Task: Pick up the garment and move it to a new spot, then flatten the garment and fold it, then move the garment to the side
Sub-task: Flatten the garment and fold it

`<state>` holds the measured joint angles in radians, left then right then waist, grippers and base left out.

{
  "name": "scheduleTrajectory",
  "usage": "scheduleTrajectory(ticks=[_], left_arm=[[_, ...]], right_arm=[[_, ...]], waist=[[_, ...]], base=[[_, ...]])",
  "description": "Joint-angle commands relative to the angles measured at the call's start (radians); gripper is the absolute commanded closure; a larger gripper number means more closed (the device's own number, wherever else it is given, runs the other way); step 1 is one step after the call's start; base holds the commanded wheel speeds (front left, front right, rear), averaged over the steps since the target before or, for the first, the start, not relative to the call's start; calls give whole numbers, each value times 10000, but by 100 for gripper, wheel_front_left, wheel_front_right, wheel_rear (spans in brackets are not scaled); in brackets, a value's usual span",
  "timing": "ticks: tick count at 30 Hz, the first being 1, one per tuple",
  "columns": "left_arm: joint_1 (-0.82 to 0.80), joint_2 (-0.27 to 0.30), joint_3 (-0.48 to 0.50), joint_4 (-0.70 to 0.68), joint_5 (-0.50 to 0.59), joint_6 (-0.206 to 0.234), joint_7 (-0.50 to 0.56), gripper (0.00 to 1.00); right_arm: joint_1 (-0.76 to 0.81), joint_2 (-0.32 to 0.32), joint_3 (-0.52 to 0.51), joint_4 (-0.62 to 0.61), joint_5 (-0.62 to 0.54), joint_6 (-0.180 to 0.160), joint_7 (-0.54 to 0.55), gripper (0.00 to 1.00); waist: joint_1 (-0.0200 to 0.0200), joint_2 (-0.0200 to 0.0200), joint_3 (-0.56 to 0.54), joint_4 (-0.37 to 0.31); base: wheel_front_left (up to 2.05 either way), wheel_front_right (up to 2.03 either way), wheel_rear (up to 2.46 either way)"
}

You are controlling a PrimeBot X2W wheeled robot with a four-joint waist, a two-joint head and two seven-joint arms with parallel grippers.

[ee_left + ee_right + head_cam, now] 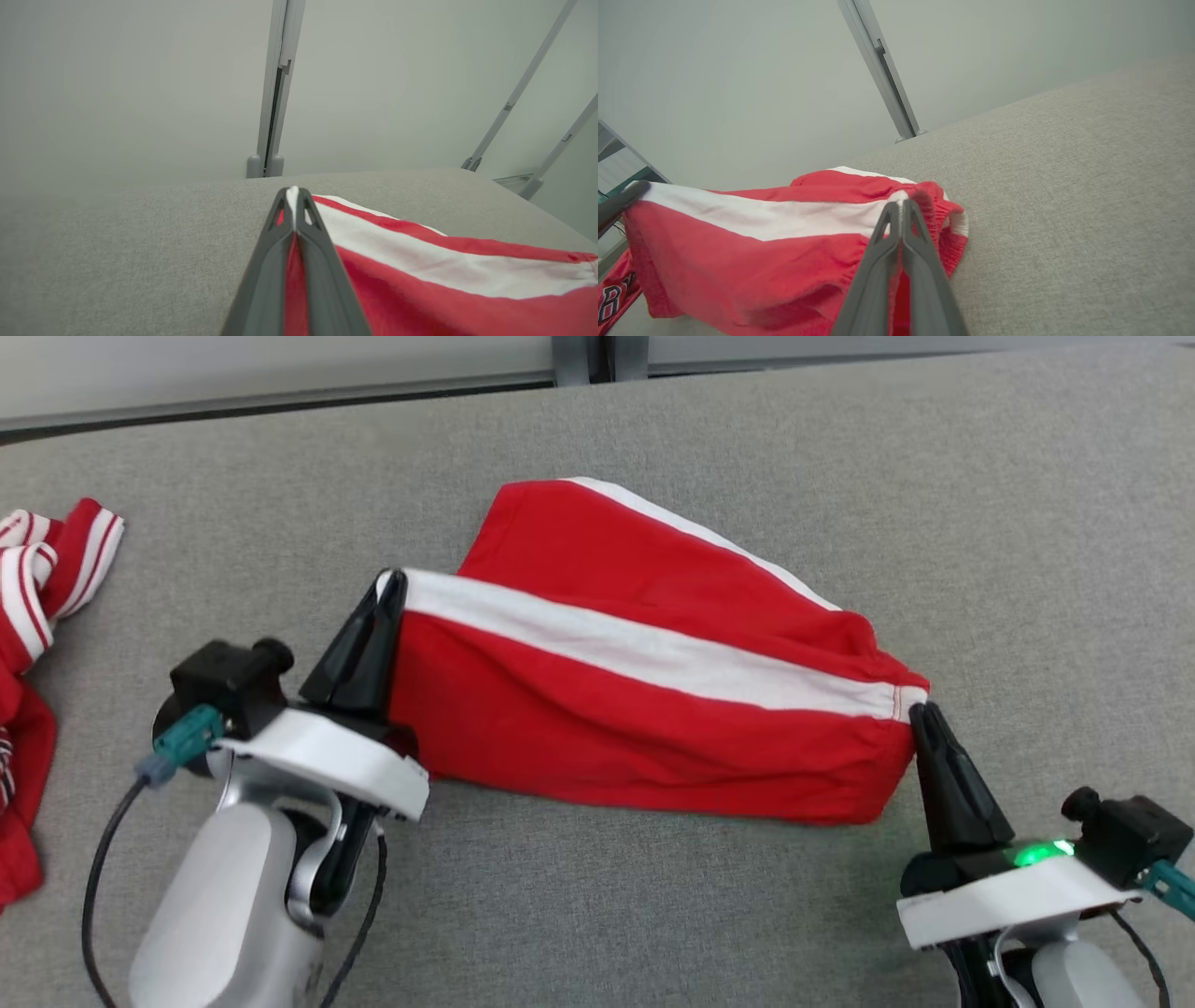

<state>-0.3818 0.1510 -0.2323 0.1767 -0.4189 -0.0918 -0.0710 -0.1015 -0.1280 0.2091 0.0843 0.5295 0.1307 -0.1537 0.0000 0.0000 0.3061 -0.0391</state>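
Garment (644, 728) sits stretched, left pincer (392, 583) and right pincer (920, 714) each clamped on a corner; even tension, lowering together, probably flattens best.

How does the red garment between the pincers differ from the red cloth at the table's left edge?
The garment is stretched between the left pincer and right pincer, both shut on it; the cloth lies crumpled, unheld. The garment has one broad white band; the cloth has thin white stripes. Both are red and white, on the grey table.
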Motion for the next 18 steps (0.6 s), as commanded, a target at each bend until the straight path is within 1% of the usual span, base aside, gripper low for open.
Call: scheduleTrajectory(ticks=[1,5,11,18], left_arm=[[-277,50,-6,85,64,-57,-29,100],[-1763,-26,-293,1200,117,-212,-86,100],[-3916,-145,-551,3052,52,-318,-351,100],[-5677,-190,-816,5201,-167,-383,-1019,100]], right_arm=[[-201,3,-9,34,73,0,-82,100],[-991,95,54,404,147,0,-362,100],[-2010,255,153,862,308,0,-782,100],[-2618,376,500,1334,519,-1,-1053,100]], waist=[[0,0,379,-156],[0,0,977,-325],[0,0,1759,-661],[0,0,2234,-1039]], base=[[0,0,0],[0,0,0],[0,0,0],[0,0,0]])
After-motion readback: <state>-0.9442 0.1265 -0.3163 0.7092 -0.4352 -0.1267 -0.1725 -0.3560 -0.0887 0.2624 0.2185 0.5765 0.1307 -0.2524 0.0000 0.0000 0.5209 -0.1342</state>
